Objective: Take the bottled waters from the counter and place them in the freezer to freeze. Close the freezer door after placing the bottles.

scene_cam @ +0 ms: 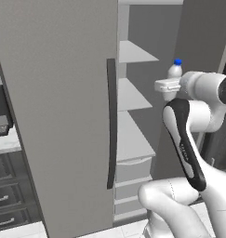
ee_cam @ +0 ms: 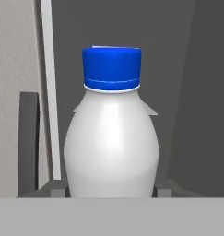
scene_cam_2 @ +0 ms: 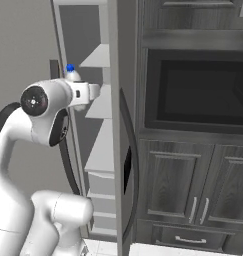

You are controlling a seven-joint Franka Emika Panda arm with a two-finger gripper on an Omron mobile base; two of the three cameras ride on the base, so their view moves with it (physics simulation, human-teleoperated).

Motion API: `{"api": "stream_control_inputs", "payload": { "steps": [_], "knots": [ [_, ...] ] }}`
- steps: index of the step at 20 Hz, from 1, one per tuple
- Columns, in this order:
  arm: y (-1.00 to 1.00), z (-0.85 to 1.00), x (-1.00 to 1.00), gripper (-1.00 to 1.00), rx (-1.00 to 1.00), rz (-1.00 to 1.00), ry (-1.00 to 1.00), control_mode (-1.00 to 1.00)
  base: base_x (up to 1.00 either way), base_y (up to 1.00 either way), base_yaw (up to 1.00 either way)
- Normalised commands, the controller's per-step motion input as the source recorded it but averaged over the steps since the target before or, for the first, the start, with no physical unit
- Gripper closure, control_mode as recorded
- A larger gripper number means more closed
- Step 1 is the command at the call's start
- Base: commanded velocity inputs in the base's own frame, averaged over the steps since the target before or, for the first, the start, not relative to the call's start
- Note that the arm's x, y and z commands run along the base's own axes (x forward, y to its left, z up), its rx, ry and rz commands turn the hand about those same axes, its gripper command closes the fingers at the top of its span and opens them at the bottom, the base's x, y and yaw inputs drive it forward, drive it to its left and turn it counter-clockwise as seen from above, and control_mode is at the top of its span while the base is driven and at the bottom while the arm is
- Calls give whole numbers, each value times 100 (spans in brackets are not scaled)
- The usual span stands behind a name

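A pale bottled water with a blue cap stands upright between my fingertips in the hand view, and my gripper is shut on its lower body. From the base cameras the bottle pokes up above the white hand, in front of the open freezer at the level of its upper white shelves. The freezer door stands swung open, seen edge-on with its dark dispenser panel. Its inner face rises to the right of the hand. A strip of the counter shows at far left.
The wider grey door with a dark bar handle is shut, left of the freezer opening. A dark built-in oven and dark cabinets lie right of the open door. Drawers fill the freezer's lower part.
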Motion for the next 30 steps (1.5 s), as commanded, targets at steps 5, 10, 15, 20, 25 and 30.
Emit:
{"api": "stream_control_inputs", "payload": {
  "steps": [5,10,15,20,25,30],
  "knots": [
    [-1,41,28,100,0,0,4,-100,0,0,0],
    [0,9,43,100,0,-3,-4,-100,0,0,0],
    [0,20,50,100,0,-1,-3,-100,0,0,0],
    [0,26,60,100,0,0,0,-100,0,0,0],
    [0,30,61,100,1,0,9,-100,0,0,0],
    [-3,8,51,100,5,0,2,-100,0,0,0]
  ]
}}
